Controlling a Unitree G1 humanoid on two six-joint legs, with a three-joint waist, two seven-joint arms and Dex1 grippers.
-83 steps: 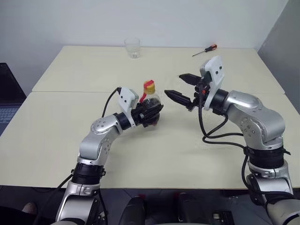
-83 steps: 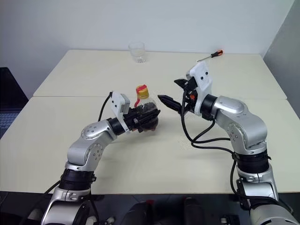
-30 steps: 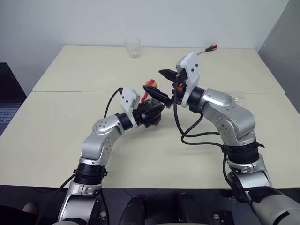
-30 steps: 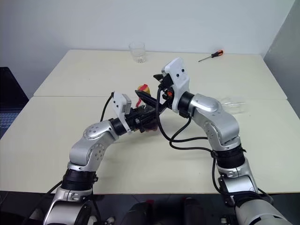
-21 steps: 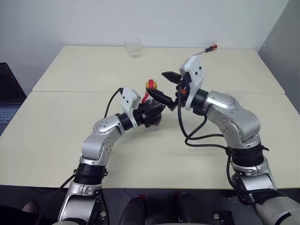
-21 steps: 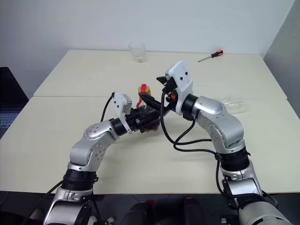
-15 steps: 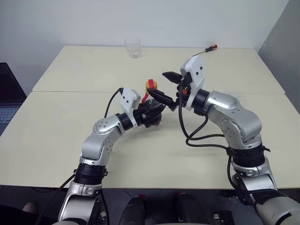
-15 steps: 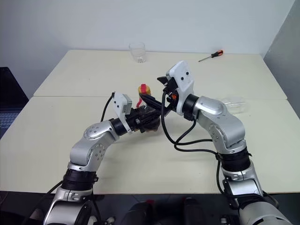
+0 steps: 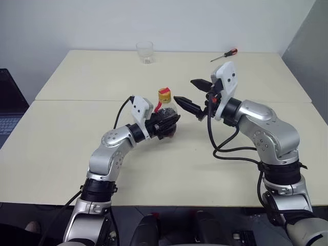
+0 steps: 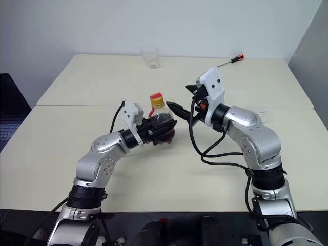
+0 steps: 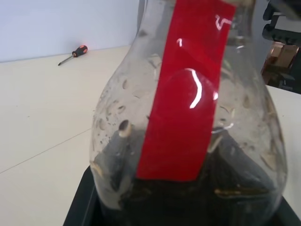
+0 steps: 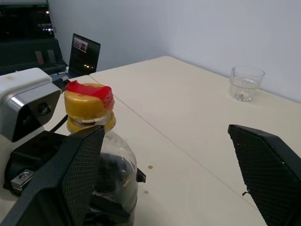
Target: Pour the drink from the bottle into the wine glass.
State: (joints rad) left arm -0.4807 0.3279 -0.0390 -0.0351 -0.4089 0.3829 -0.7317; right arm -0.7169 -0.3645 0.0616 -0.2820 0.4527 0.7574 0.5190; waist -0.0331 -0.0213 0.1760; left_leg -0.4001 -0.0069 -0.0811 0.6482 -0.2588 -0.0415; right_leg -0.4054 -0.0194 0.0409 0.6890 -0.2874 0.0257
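Head views: left end effector [image 9: 166, 124] clamped on the lower body of the bottle [image 9: 165, 109], held upright above the tabletop [image 9: 77, 148] near its middle seam, yellow cap [image 9: 164, 93] on, red strip over it, dark drink [image 10: 163, 123] low in the body. Right end effector [image 9: 196, 95] spread wide, holding nothing, its lower finger tip just beside the bottle neck, apart from it. Tumbler [image 9: 145, 52] at the far edge, screwdriver [image 9: 224, 55] far right, both well apart from the arms. A clear glass item lies on the tabletop behind the right arm, mostly hidden, can't tell what. Left wrist view: bottle [image 11: 188, 122] right up close, red strip [image 11: 188, 89] running down its front, dark liquid at the base between the black fingers; screwdriver [image 11: 73, 53] far off. Right wrist view: two mesh-padded fingers [image 12: 77, 174] wide apart, nothing between them; capped bottle [image 12: 101, 155] just behind one finger, left end effector gripping it low; tumbler [image 12: 245, 83] further back on the tabletop; laptop [image 12: 84, 49] off the far corner.
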